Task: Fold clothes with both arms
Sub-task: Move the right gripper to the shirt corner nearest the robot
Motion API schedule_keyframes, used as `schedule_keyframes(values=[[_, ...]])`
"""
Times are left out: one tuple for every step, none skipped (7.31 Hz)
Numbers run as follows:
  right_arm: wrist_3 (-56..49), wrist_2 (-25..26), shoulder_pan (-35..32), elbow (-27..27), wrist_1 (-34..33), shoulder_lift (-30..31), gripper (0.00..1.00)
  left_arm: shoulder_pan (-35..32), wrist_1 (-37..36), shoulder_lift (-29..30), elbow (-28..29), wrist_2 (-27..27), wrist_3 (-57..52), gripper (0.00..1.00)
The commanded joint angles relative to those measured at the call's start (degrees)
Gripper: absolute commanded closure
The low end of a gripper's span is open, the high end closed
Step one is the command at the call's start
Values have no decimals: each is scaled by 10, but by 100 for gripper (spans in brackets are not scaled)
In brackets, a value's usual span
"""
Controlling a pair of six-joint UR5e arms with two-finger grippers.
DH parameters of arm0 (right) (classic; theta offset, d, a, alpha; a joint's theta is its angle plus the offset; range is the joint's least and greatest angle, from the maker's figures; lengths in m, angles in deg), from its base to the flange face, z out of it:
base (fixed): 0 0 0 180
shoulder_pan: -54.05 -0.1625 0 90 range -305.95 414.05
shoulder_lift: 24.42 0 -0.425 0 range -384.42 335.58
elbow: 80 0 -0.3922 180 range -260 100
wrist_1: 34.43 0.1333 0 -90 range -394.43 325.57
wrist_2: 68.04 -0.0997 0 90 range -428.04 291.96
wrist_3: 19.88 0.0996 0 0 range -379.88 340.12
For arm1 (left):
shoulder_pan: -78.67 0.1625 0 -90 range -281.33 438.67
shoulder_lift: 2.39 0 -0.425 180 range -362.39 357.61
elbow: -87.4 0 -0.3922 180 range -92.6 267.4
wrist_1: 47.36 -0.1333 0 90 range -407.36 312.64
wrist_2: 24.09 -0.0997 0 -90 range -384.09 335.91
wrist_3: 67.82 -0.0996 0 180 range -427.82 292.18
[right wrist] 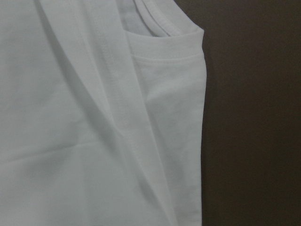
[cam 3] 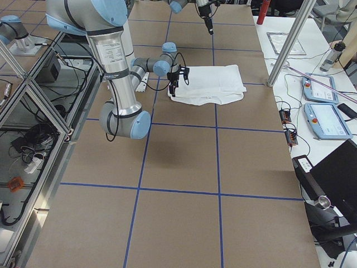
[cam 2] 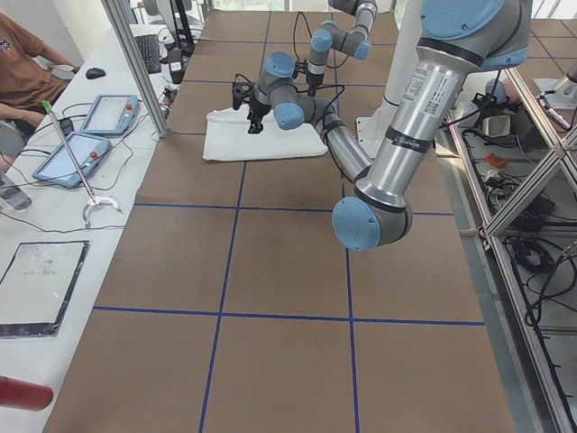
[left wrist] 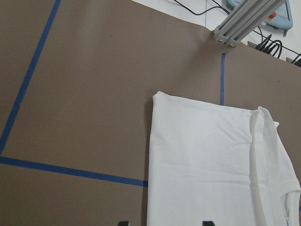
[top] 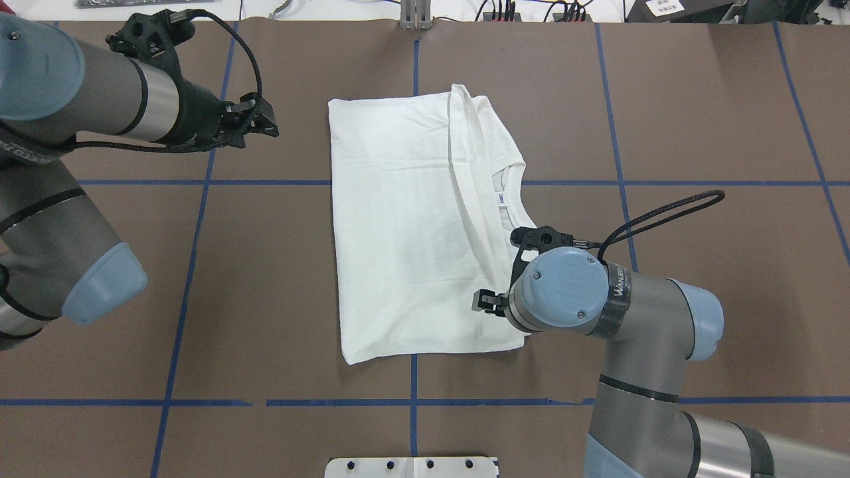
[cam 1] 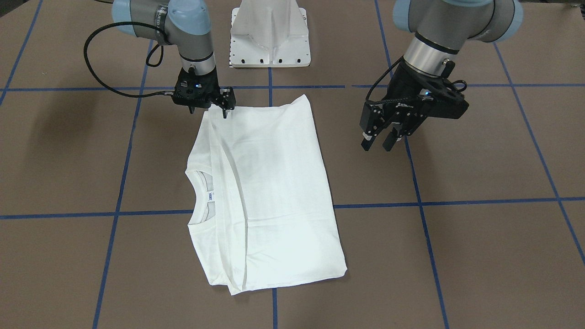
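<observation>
Since the shirt (cam 1: 274, 183), folded flat on the counter (cam 1: 457, 251), is likely light, limp cotton, grip it at corners through all layers. Left arm (cam 1: 429, 50) jaws stand apart beside it; right arm (cam 1: 196, 45) jaws over its corner: wide open.

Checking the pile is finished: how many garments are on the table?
1. A white shirt, folded flat at the middle of the table, right gripper at its corner nearest the pedestal. Another beneath it could be hidden.

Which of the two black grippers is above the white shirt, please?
The right gripper, at the shirt's corner; the left gripper hangs over bare table.
</observation>
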Motion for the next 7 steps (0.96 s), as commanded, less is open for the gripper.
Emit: schedule_keyframes(values=[[179,26,13,12,59,13,0,0,0,0,-2,0,0,39],[237,33,15,11,59,19,0,0,1,0,-2,-1,0,39],[278,45,17,7,59,23,0,0,0,1,-5,-1,0,39],[311,46,19,5,59,25,0,0,0,1,-6,-1,0,39],[344,50,22,5,59,30,0,0,0,1,-7,-1,0,39],[366,63,30,6,59,33,0,0,0,0,-10,-2,0,39],[367,65,34,8,59,35,2,0,0,0,-10,-2,0,39]])
